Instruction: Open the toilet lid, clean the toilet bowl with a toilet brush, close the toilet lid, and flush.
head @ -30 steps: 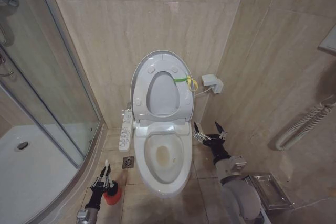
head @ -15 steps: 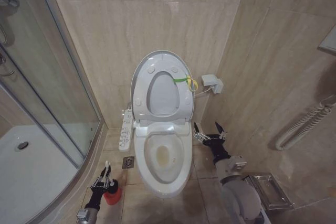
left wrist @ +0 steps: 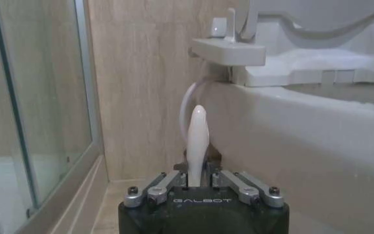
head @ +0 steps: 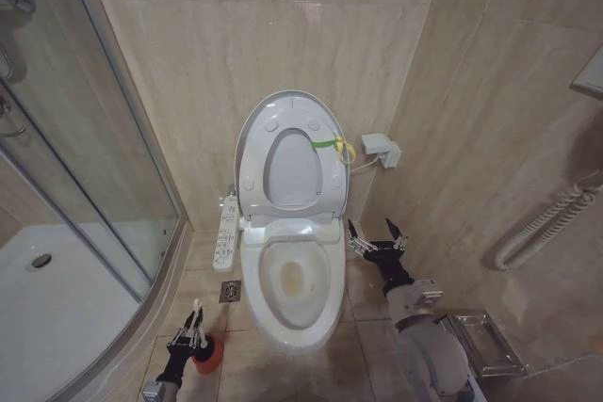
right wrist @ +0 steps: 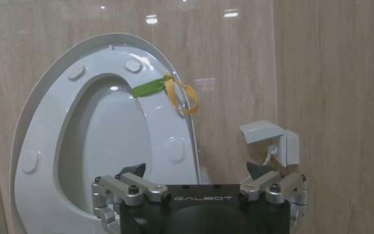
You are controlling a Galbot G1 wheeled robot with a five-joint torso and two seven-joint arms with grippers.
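The left gripper (head: 193, 325), low beside the white ceramic toilet bowl (head: 300, 280), has its jaws clamped on the thin white toilet brush (left wrist: 196, 141) handle above the red holder cup (head: 208, 353). The right gripper (head: 375, 235) hovers with jaws apart beside the raised white plastic toilet lid (head: 288, 152). Lifted crookedly, the brush could snag and tip the cup.

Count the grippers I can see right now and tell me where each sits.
2. The left gripper is low beside the toilet bowl, jaws shut on the toilet brush handle. The right gripper hangs open on the bowl's other side.
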